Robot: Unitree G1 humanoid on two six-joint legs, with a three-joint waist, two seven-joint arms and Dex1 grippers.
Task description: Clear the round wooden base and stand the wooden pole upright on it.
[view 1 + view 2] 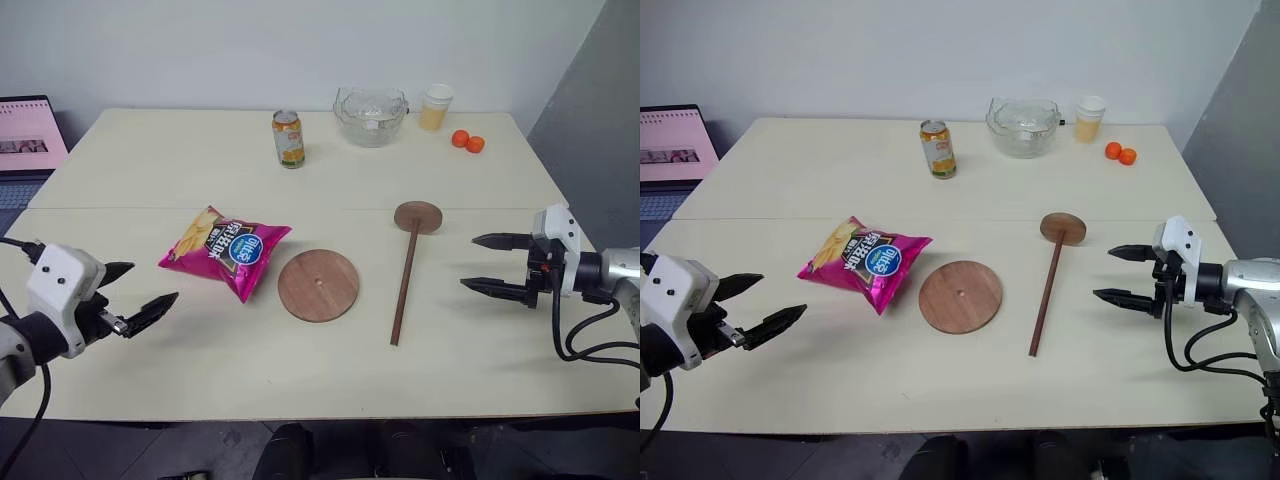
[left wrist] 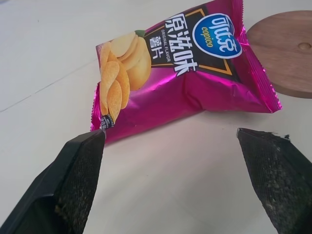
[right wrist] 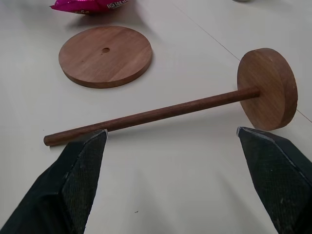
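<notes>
Wooden pole (image 1: 405, 282) lying flat right of round wooden base (image 1: 318, 285), near table centre; chip bag (image 1: 226, 249) just off base's left edge. Pole looking rigid, light, smooth; gripping mid-shaft seems best. Left gripper (image 1: 136, 300), right gripper (image 1: 496, 264) both hovering wide apart, holding nothing.

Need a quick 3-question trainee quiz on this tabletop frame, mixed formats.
1. True or false: the chip bag lies fully on the round wooden base.
2. How does the wooden pole lie? A) upright on the base B) flat on the table, beside the base C) held in an end effector
3. Fill in: both the left end effector and the right end effector are ____ and hold nothing.

Key: 1 false, the bag sits beside the base, not touching its edge; 2 B; 3 open.
</notes>
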